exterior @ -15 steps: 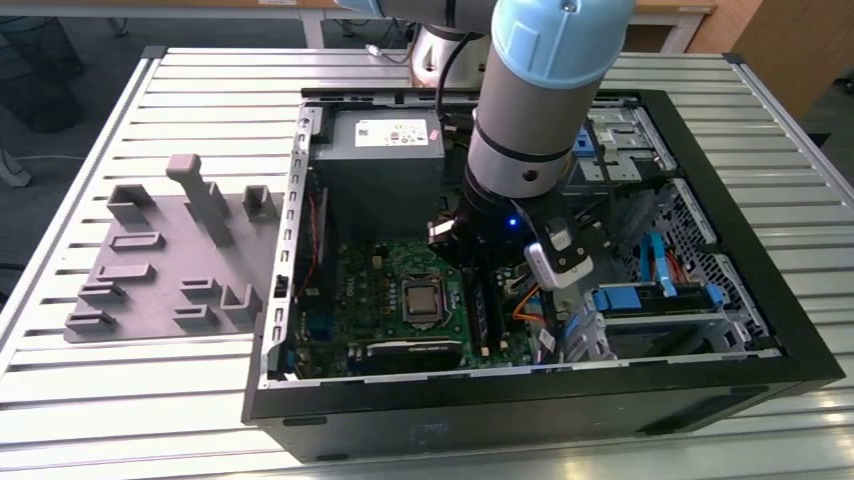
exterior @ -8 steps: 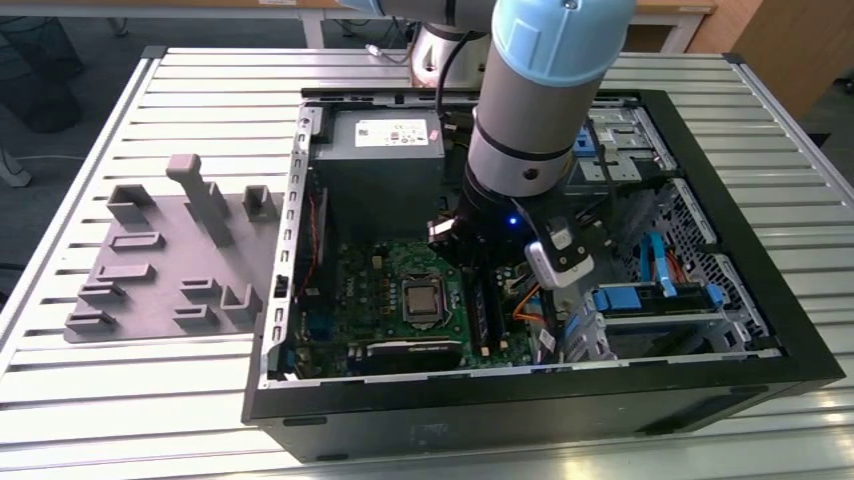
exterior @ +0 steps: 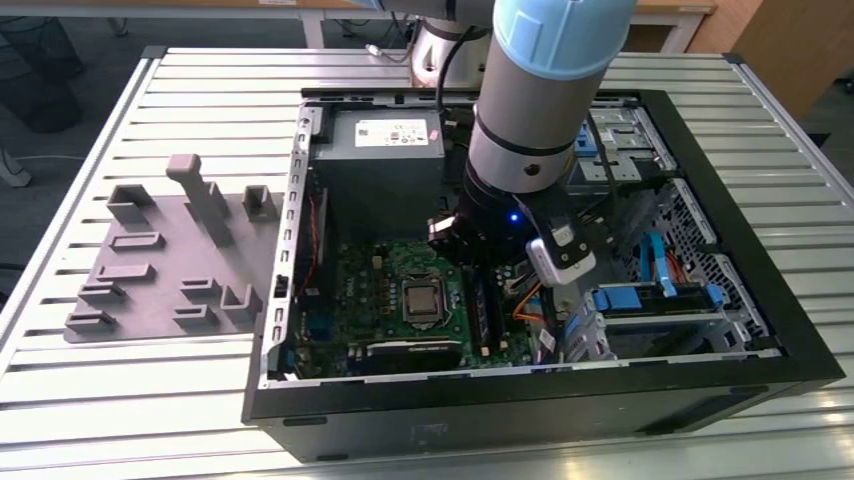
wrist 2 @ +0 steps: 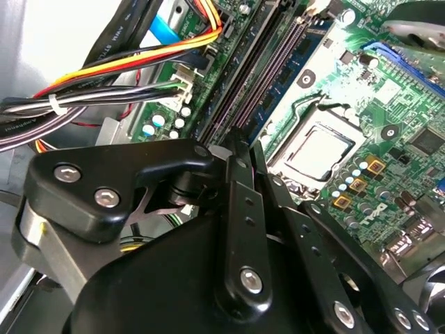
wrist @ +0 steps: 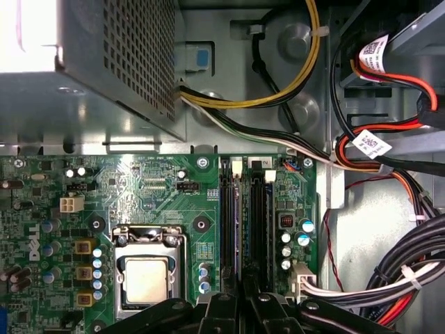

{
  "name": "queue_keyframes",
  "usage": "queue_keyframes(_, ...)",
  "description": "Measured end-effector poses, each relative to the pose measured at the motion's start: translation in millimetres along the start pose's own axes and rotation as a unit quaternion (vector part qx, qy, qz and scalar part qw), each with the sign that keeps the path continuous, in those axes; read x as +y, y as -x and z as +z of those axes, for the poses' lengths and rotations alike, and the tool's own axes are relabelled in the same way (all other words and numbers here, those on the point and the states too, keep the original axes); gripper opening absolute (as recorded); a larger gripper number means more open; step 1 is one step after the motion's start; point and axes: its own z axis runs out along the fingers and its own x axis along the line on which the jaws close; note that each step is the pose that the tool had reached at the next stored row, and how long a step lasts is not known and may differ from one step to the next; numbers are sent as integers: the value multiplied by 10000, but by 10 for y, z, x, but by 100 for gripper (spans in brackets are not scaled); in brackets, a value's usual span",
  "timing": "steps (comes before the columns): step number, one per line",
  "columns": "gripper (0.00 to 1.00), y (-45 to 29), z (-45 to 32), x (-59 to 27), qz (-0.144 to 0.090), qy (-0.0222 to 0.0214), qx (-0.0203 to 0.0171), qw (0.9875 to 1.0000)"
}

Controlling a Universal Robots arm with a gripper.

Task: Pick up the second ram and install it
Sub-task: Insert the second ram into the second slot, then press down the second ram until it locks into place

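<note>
My gripper reaches down into the open computer case, over the memory slots beside the processor. In both wrist views its black fingers are drawn together over one slot. A thin bluish edge, which I take to be the second ram, runs along that slot and disappears between the fingertips. From the second wrist view, the stick stands on edge, level with the slot. How deep it sits is hidden by the gripper.
A grey holder plate with bare upright slots lies at the exterior view's left, outside the case. The power supply stands behind the motherboard. Bundled cables and drive bays with blue latches crowd the far side of the slots.
</note>
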Motion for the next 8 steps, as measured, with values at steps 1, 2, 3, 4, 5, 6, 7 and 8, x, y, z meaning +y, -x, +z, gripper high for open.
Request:
queue_keyframes(1, 14, 0, -1, 0, 0, -3, 0, 10000)
queue_keyframes(2, 14, 0, -2, 0, 1, -7, 1, 10000)
queue_keyframes(3, 14, 1, -1, 0, 1, -11, 1, 10000)
queue_keyframes(4, 14, 3, -1, 0, 1, -15, 2, 10000)
queue_keyframes(5, 14, 7, -1, 0, 1, -19, 2, 10000)
queue_keyframes(6, 14, 12, -1, 0, 1, -20, 2, 10000)
queue_keyframes(7, 14, 17, 1, 0, 1, -20, 2, 10000)
queue_keyframes(8, 14, 18, 1, 0, 1, -21, 2, 10000)
